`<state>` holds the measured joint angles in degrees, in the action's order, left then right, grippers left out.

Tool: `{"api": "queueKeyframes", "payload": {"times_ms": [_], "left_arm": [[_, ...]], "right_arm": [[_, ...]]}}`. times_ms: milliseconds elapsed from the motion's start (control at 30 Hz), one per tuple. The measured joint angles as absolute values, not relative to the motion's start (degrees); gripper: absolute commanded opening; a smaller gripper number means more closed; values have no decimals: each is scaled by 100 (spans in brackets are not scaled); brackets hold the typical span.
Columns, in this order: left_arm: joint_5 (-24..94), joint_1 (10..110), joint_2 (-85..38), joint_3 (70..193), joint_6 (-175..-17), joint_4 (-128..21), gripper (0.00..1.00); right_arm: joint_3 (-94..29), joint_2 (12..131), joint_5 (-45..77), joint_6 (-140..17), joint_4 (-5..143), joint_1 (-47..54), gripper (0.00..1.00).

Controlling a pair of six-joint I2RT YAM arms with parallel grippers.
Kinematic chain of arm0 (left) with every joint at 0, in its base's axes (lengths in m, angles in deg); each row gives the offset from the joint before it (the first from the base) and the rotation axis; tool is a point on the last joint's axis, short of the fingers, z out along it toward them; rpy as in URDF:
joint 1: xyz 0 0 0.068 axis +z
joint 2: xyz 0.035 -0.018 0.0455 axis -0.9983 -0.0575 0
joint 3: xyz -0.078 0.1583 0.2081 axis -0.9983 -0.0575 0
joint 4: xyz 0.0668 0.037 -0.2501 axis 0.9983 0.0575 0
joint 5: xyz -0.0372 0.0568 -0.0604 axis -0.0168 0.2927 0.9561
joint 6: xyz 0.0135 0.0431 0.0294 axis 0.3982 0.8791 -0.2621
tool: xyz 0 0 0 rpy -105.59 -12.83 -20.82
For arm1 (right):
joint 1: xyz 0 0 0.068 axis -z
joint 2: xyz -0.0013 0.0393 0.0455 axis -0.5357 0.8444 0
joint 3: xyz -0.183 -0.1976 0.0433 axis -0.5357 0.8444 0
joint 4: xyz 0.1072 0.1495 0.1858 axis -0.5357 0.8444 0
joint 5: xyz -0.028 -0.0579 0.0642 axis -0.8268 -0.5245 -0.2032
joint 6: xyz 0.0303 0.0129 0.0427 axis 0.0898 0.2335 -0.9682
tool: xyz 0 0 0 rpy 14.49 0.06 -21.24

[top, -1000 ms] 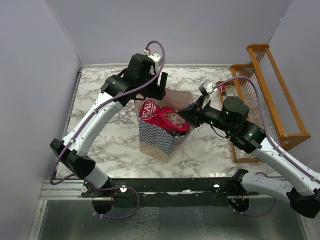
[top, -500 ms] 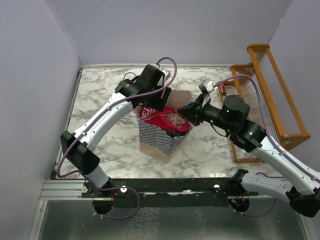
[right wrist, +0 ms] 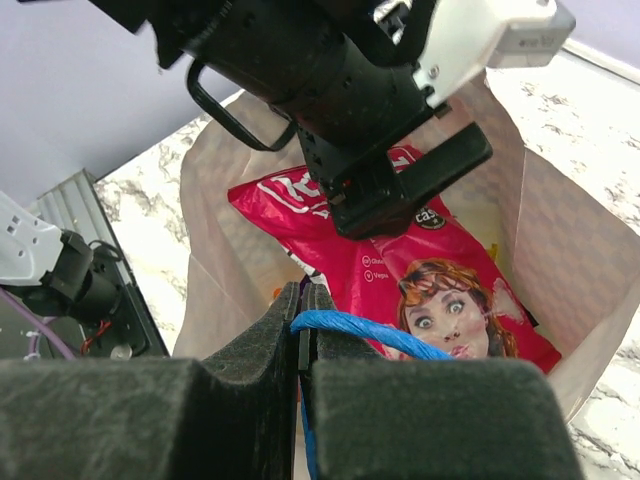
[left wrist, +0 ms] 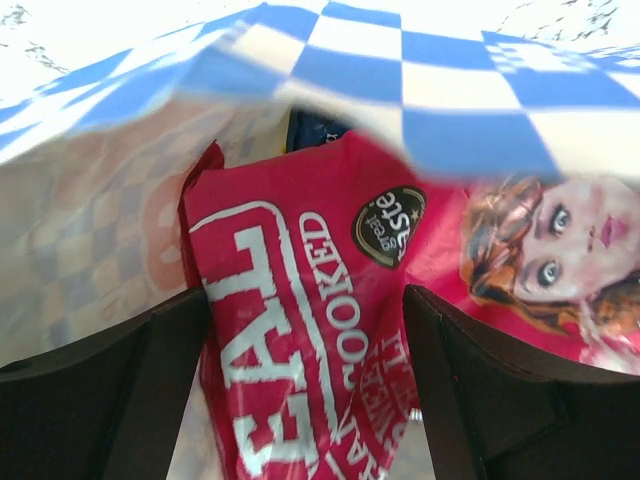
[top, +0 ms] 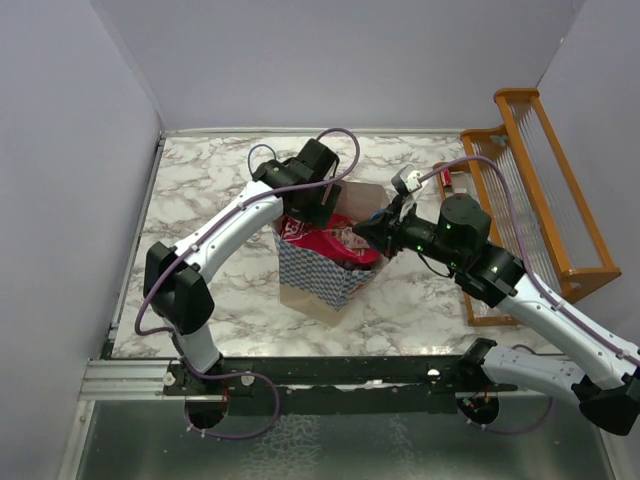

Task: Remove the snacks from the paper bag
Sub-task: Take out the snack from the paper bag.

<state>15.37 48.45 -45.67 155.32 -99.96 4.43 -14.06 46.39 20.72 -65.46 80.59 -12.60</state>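
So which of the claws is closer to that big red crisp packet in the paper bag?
Left. The left gripper hangs open just above the red packet, fingers straddling it. The right gripper is shut on the blue cord handle at the paper bag rim.

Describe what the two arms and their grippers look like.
The left arm and right arm have white links with black joint housings. A thin purple cable loops along each, with a white connector near the wrist. The left gripper and right gripper have broad black fingers; the right one's look padded and grainy.
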Motion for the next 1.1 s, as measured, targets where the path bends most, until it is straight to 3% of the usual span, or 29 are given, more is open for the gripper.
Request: {"api": "queueKeyframes", "payload": {"times_ms": [167, 567, 1100], "left_arm": [[1568, 4847, -4753, 15340, -10068, 425, 73], [1714, 4836, -4908, 15591, -10158, 546, 24], [1965, 4834, -4876, 16109, -10152, 854, 3]], "right_arm": [[-1364, 4606, 2072, -6592, 8040, -1260, 2], [-1292, 4541, 2089, -6690, 7952, -1260, 2], [-995, 4466, 1862, -7088, 7952, -1260, 3]]}}
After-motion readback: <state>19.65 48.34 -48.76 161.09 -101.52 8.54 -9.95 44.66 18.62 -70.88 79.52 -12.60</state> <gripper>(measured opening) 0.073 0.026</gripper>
